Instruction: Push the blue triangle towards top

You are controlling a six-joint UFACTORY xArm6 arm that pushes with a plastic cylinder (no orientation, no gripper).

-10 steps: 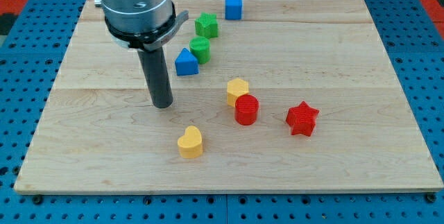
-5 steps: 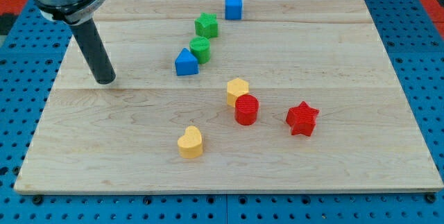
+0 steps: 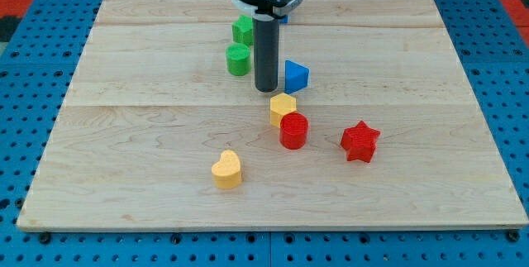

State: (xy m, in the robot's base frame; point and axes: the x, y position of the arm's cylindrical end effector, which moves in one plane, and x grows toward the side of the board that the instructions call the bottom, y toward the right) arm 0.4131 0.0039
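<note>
The blue triangle [image 3: 296, 76] lies near the board's middle, just above the yellow hexagon block [image 3: 283, 107]. My tip [image 3: 265, 89] stands right at the triangle's left side, touching or nearly touching it. The rod rises toward the view's top and hides most of the blue cube behind it; only a sliver of that cube shows beside the rod.
A green star-like block [image 3: 242, 30] and a green cylinder [image 3: 238, 59] sit left of the rod. A red cylinder [image 3: 293, 131] touches the yellow hexagon. A red star [image 3: 360, 141] is to the right, a yellow heart [image 3: 226, 169] lower left. The wooden board [image 3: 124, 135] holds all.
The blue triangle has shifted right, from beside the green cylinder to above the yellow hexagon. My tip swung from the board's left to the triangle's left side.
</note>
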